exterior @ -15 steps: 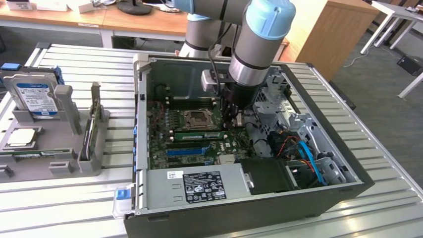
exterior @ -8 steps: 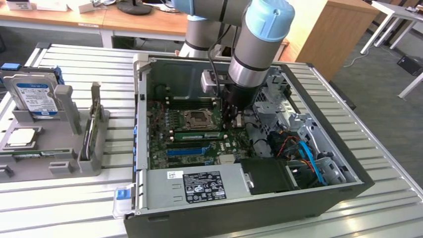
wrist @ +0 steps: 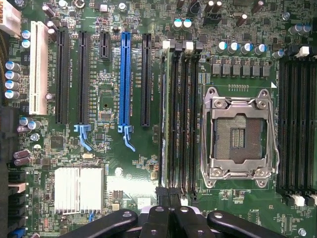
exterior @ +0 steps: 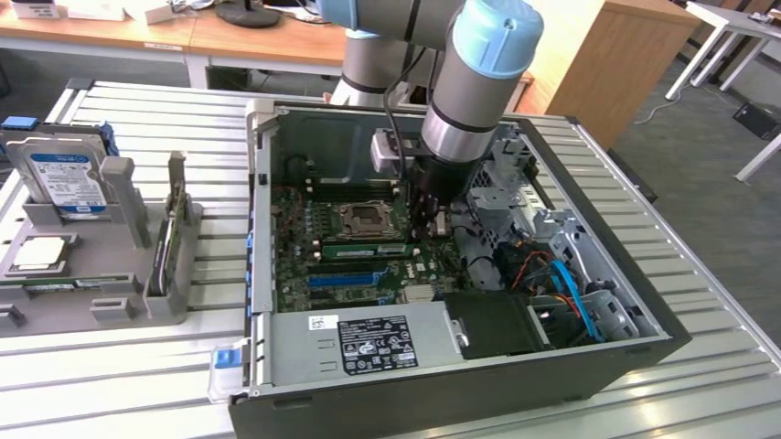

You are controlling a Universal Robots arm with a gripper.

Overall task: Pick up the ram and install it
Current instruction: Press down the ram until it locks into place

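Note:
The ram [exterior: 360,249] is a long green stick lying in a memory slot beside the empty processor socket [exterior: 364,218] inside the open computer case [exterior: 262,274]. In the wrist view the ram [wrist: 170,119] shows edge-on in the slot bank, on the side away from the socket [wrist: 240,136]. My gripper [exterior: 423,230] reaches down into the case at one end of that stick. Its black fingers [wrist: 158,220] are shut together over the slot's end latch, with nothing held between them. I cannot tell whether the tips touch the stick.
A grey holder [exterior: 123,197] on the exterior view's left carries a blue-labelled hard drive [exterior: 68,178] and a square processor chip [exterior: 37,254]. Inside the case are the power supply [exterior: 366,343], drive bays and blue cables [exterior: 564,283]. Expansion slots [wrist: 124,79] lie beside the memory bank.

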